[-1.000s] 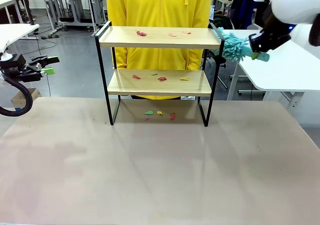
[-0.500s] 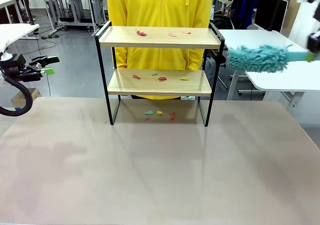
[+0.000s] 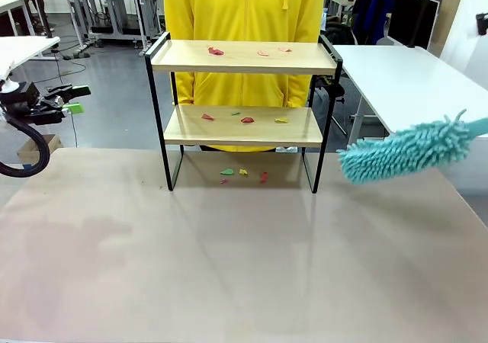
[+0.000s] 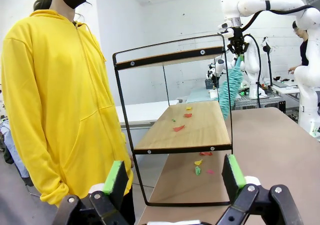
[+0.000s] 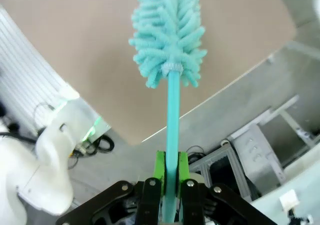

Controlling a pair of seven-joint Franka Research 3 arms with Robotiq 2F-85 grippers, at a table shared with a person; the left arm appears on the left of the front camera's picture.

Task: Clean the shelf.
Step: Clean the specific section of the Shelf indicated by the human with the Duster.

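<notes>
While the shelf (image 3: 242, 91) stands at the far edge of the table (image 3: 229, 267), three scraps (image 3: 216, 51) dot its top board, four the lower. Right gripper (image 5: 170, 161) pinches one teal duster (image 3: 404, 151), handle cut off; left gripper (image 4: 175, 175) spread wide.

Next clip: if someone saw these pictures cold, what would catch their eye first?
The fluffy teal duster stands out first, held in the air to the right of the shelf with its handle clamped in the right gripper. Next comes the person in a bright yellow hoodie right behind the shelf. Small coloured scraps lie on both boards and on the table beneath.
</notes>
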